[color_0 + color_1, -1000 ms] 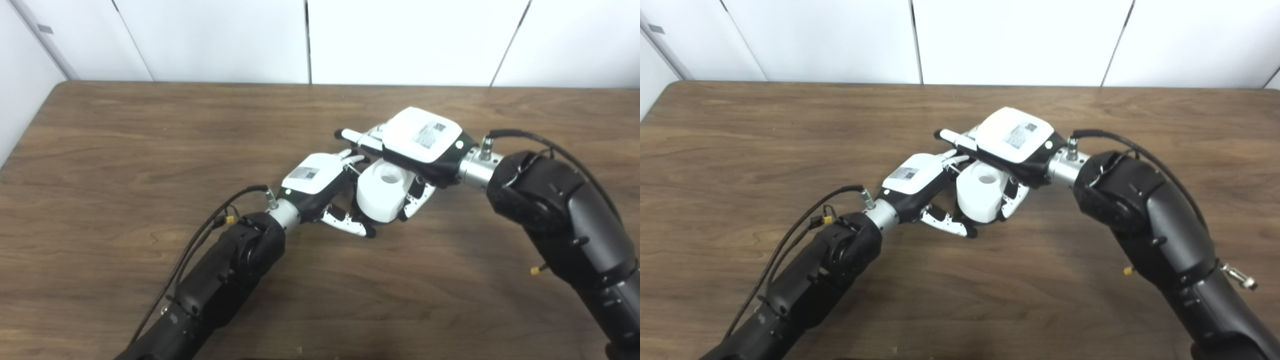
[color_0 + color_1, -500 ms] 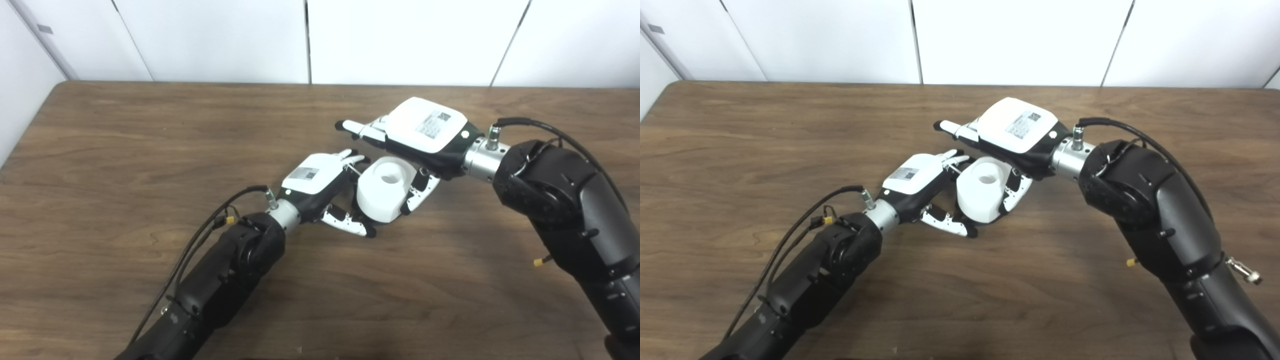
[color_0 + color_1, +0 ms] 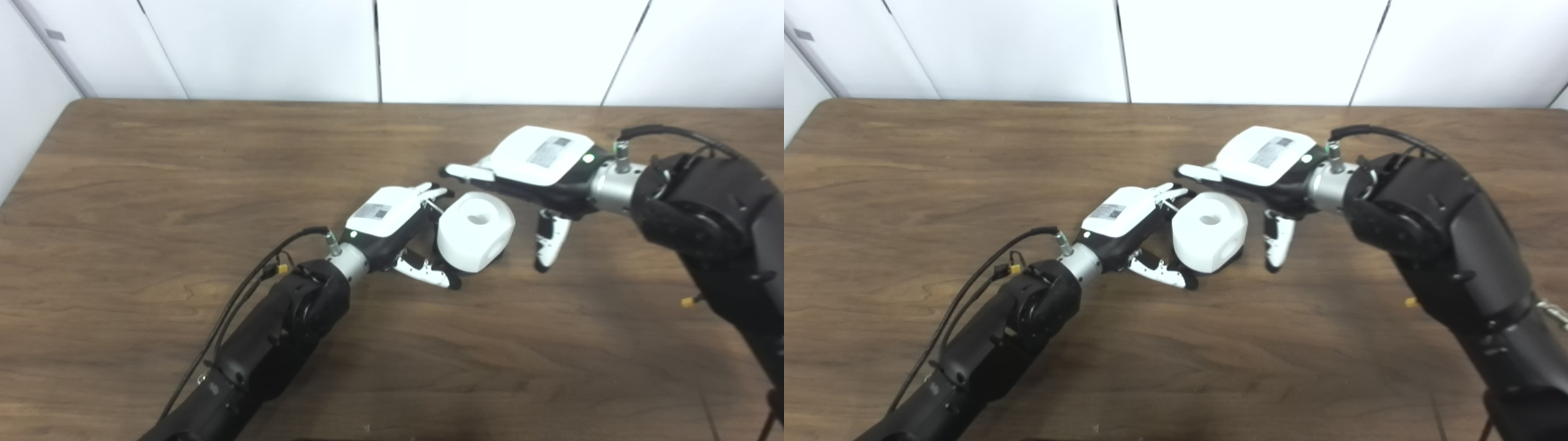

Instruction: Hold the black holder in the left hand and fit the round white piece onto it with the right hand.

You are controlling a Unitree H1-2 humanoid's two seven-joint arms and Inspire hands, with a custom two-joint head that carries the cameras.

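The round white piece [image 3: 475, 231], with a hole in its top face, sits tilted at the table's middle. Only a dark sliver of the black holder [image 3: 1235, 253] shows under its lower right edge; the rest is hidden. My left hand [image 3: 392, 225] is pressed against the piece's left side, fingers above and thumb below, closed on the holder under it. My right hand [image 3: 539, 164] hovers just right of the piece with a gap between them. It is open and holds nothing, fingers stretched left over the piece and thumb [image 3: 548, 242] hanging down.
The brown wooden table [image 3: 184, 171] runs to a white panelled wall at the back. Its left edge shows at the far left. Both black forearms cross the front of the table from the bottom corners.
My right hand has let go of the white piece, opened and drawn back to the right. The piece stays against my left hand, which has not moved.
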